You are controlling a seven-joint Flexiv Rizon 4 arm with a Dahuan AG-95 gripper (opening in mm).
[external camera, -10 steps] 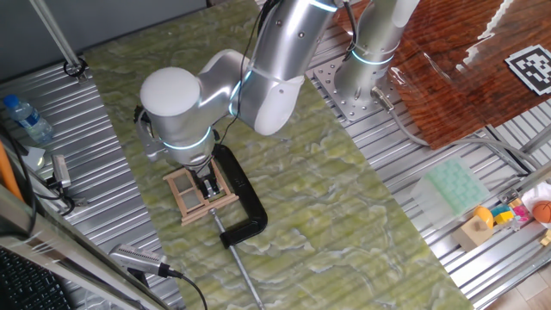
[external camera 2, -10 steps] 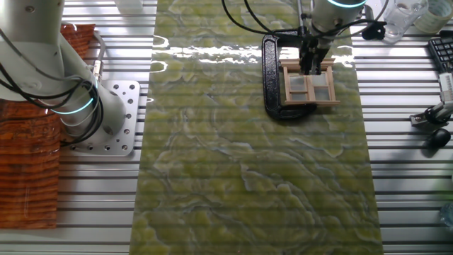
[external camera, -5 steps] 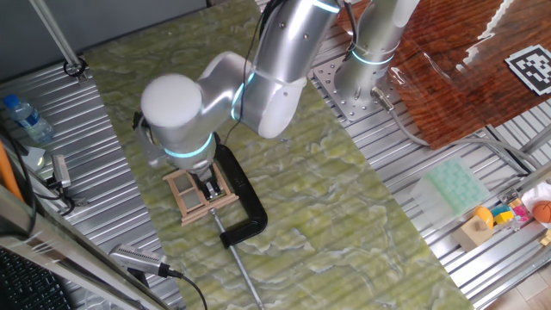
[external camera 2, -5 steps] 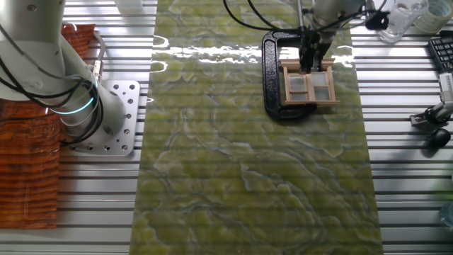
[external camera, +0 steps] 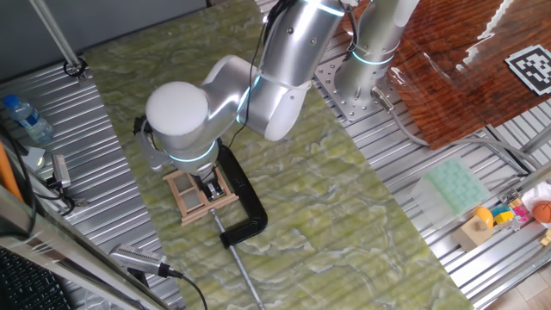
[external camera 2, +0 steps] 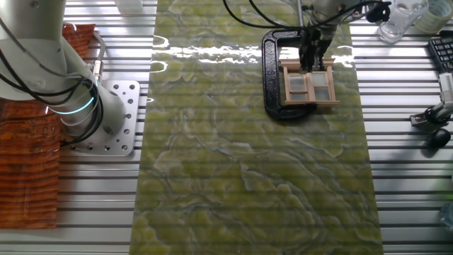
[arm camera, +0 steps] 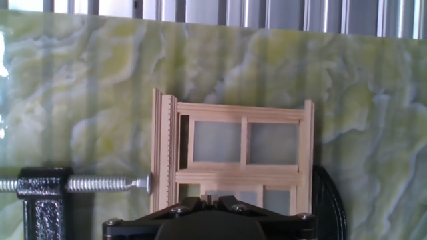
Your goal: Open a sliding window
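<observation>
The sliding window (external camera: 196,196) is a small tan wooden frame with four panes, lying flat on the green marbled mat and held in a black C-clamp (external camera: 242,204). It also shows in the other fixed view (external camera 2: 309,86) and the hand view (arm camera: 243,153). My gripper (external camera: 207,184) points straight down onto the window's middle, near its far edge in the other fixed view (external camera 2: 312,62). In the hand view the gripper (arm camera: 221,199) has its fingers drawn close together on a thin wooden bar of the sash. A dark slot (arm camera: 184,141) shows at the sash's left side.
The clamp's screw (arm camera: 100,183) presses the frame's near side, its long handle (external camera: 245,280) pointing toward the mat's near edge. A second arm's base (external camera 2: 106,117) stands left of the mat. A water bottle (external camera: 26,120), a green pad (external camera: 456,185) and small toys (external camera: 482,228) lie off the mat.
The arm's elbow and wrist have shifted slightly to the right and down in one fixed view. The fingers stay on the window, which looks unmoved.
</observation>
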